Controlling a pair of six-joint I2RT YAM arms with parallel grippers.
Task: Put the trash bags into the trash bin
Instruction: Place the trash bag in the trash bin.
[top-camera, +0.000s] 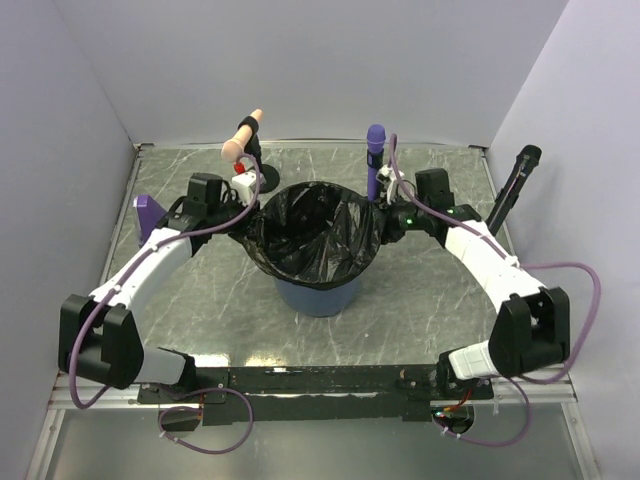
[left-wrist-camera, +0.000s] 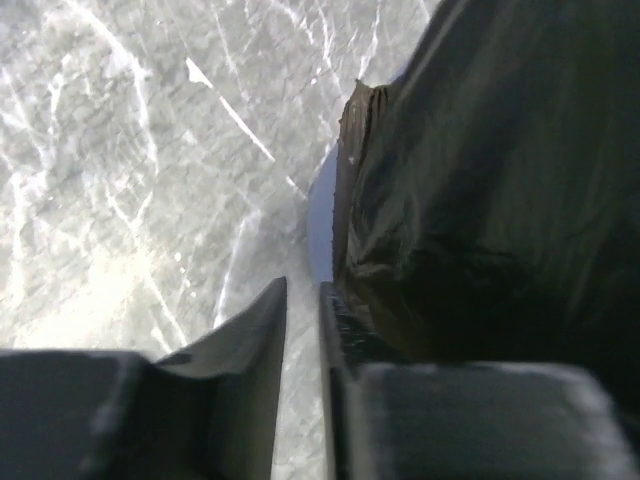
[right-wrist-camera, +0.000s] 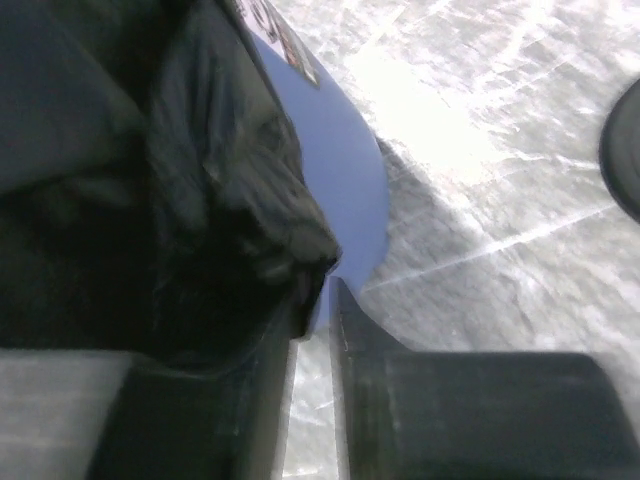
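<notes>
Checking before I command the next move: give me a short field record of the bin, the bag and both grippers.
large round blue plastic trash bin: upright, middle of the table
black plastic trash bag: lines the bin, mouth open, edge folded out over the rim
left gripper: at the bin's left rim, jaws narrowly apart, gap empty, bag just beside one finger
right gripper: at the bin's right rim, jaws narrowly apart, a bag fold right at the fingertips
grey marbled table: bin stands on it
</notes>
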